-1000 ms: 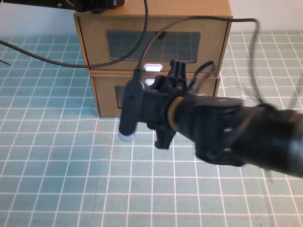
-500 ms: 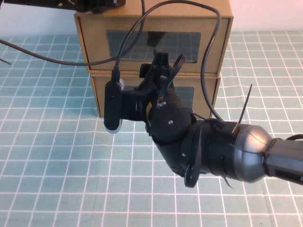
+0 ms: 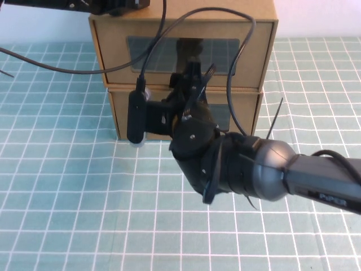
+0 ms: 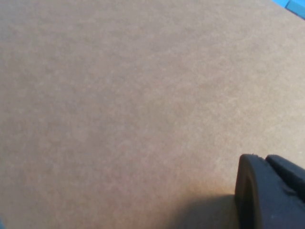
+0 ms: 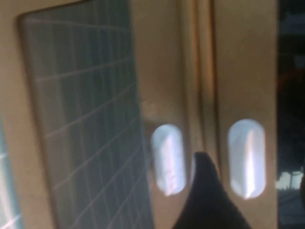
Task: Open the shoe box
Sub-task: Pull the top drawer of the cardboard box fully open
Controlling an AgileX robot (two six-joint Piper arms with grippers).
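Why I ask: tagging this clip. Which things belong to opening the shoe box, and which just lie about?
Job: stacked shoe boxes, their oval pull slots, right pincer open at their front.
Lying about: cables, grid mat, left pincer above the boxes.

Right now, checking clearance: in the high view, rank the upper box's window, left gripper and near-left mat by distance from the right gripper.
Right gripper, open before the shoe boxes:
1. upper box's window, just behind.
2. left gripper, atop them, left.
3. near-left mat, at the front.
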